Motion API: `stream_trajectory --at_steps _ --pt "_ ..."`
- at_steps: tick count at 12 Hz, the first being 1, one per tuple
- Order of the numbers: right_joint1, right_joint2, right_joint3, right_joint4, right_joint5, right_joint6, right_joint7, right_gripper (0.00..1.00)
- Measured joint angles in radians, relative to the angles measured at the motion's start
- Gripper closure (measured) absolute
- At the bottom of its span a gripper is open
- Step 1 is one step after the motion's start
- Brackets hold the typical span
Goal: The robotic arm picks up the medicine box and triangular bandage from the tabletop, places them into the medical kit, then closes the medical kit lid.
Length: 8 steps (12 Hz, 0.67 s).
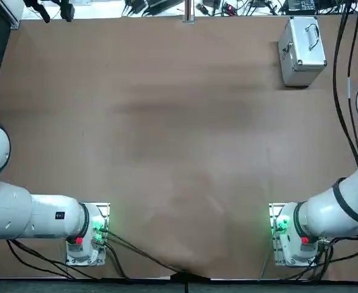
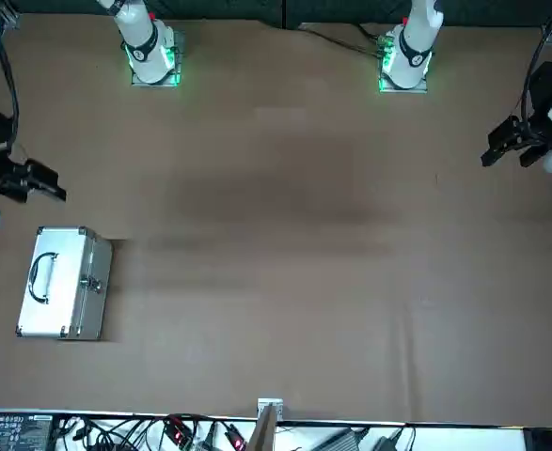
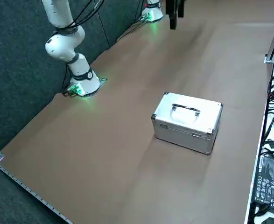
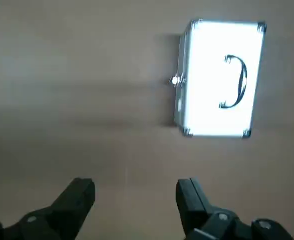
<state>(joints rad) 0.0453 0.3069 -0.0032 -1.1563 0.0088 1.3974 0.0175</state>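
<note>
At the near edge of the table [image 1: 166,152], the right part carries the white base of the robotic arm [image 1: 337,207], black cables [image 1: 350,239] looping beside it. The arm reaches up and outward past the right side of the table.

The right pincer [image 4: 135,184] hangs above the table, well apart from the surface, on the near side of the medical kit [image 4: 222,80]. Its two black fingers [image 4: 81,197] are spread wide, with a broad gap between them; it holds nothing and touches nothing.

Farther out, in the far right part of the table, the silver case stands flat on its base, beyond the fingertips and apart from them. The medical kit lid [image 3: 186,112] is down and shut, so it blocks the way to the inside. A metal handle [image 3: 186,108] sits on the lid; a latch [image 2: 91,284] shows on the case's left side, while the right side bears hinges [image 3: 201,136]. Overhead, black arm cables [image 1: 339,91] run just right of the case.

At the far edge stands a metal post [image 2: 264,427], left of the case. Beyond that edge lie tangled wires [image 2: 125,437] and a black power adapter [image 3: 269,184].
</note>
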Motion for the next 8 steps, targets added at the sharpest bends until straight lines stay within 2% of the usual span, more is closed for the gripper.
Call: stream_trajectory --at_steps 3,8 --pt "0.003 -0.061 -0.002 -0.039 -0.002 -0.044 0.036 0.0" --pt "-0.037 -0.25 -0.011 -0.291 -0.003 0.015 0.037 0.0"
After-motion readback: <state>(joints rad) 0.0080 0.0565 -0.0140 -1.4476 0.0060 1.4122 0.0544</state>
